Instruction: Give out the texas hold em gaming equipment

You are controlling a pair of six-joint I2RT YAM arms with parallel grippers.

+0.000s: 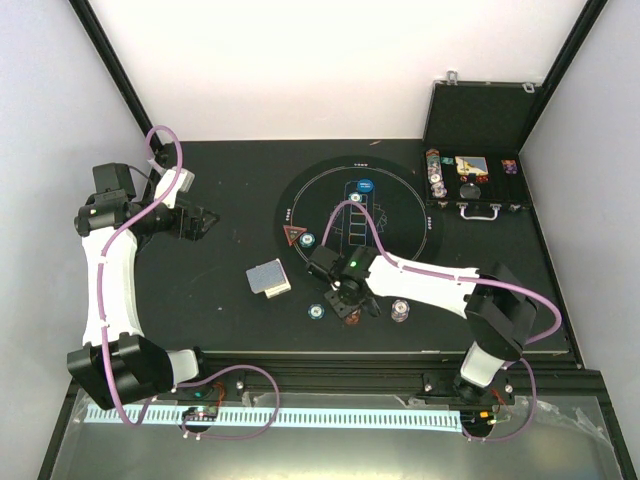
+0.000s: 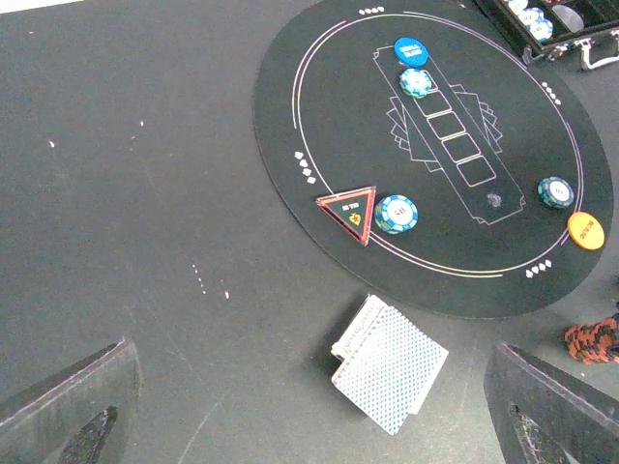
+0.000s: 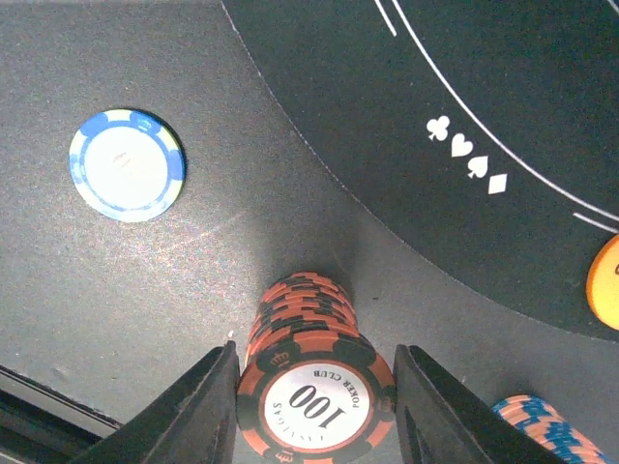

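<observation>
Several chips (image 2: 397, 214) and buttons (image 2: 410, 50) lie on the mat (image 2: 319, 116), cards (image 2: 392, 367) undealt; right claw (image 3: 317, 353) straddles a red stack (image 3: 314, 401), grip unclear; left claw (image 2: 311, 346) gapes.

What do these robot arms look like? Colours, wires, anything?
The left arm and right arm have white links between chunky black joints. A pinkish-purple cable loops along each. Their fingers are flat dark-grey wedges. A small green light glows near the right wrist.
</observation>
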